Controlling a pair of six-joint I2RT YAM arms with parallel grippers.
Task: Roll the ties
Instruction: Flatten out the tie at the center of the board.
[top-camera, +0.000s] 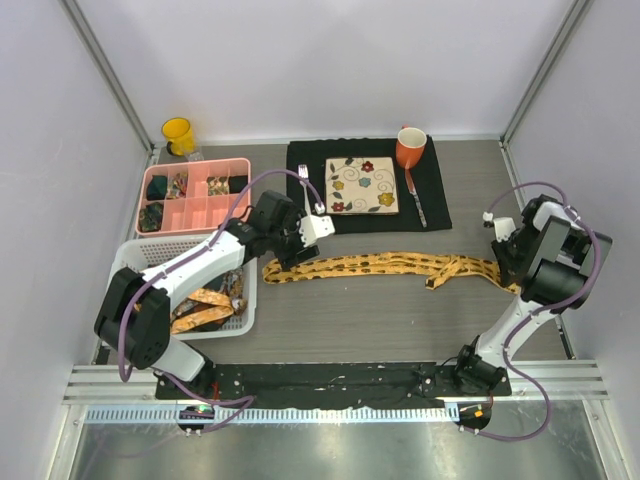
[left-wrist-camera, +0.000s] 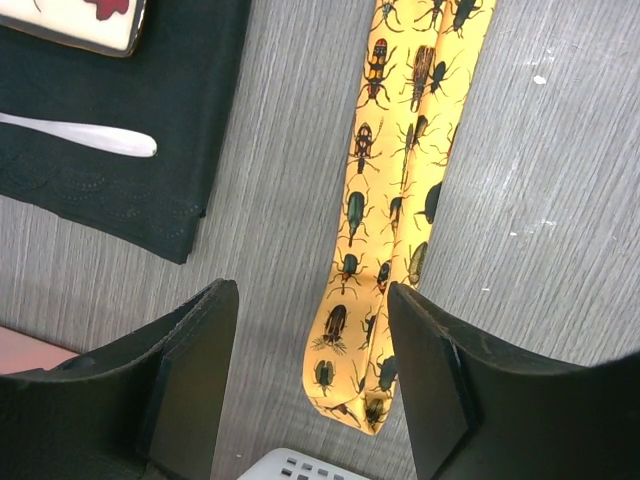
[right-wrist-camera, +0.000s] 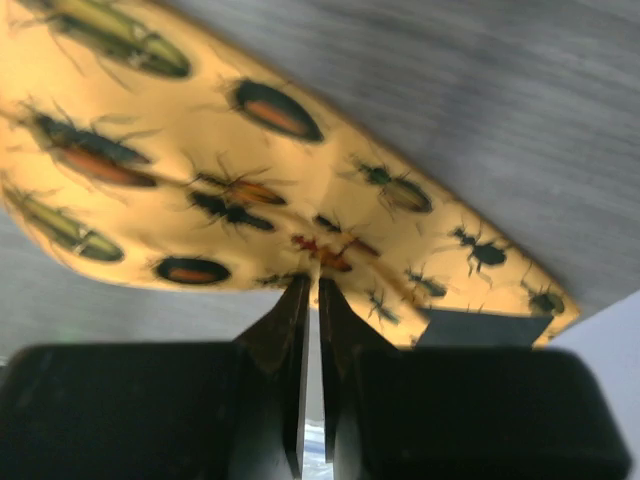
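Tie (top-camera: 370, 266) is stretched out flat on the desk (top-camera: 350, 320), running sideways just on the arm-base side of the black mat (top-camera: 305, 170). It's mustard yellow and covered in little beetles, which you only really make out in the wrist views.

From the top camera, the left end effector (top-camera: 312, 232) sits over the mat's near-left corner, above the tie's left tip. You can't tell how its fingers stand from up there. The left wrist view sorts that out. The left end effector (left-wrist-camera: 312, 295) has its fingers wide apart with nothing held, and the pointed end of the tie (left-wrist-camera: 390, 180) lies on the desk between them, closer to the right-hand finger. That view also catches the mat (left-wrist-camera: 150, 90) edge and a fork (left-wrist-camera: 90, 135) handle on it.

The right end effector (top-camera: 505, 258) is past the mat's near-right corner, at the tie's other end. In the right wrist view, the right end effector (right-wrist-camera: 312, 285) has its fingers almost together, clamped on the edge of the tie (right-wrist-camera: 250, 180), and the fabric puckers right at the tips.

Only the overhead shows the rest. A white basket (top-camera: 165, 247) with more ties (top-camera: 205, 305) sits off the mat's near-left side. A pink tray (top-camera: 205, 212) is directly left of the mat.
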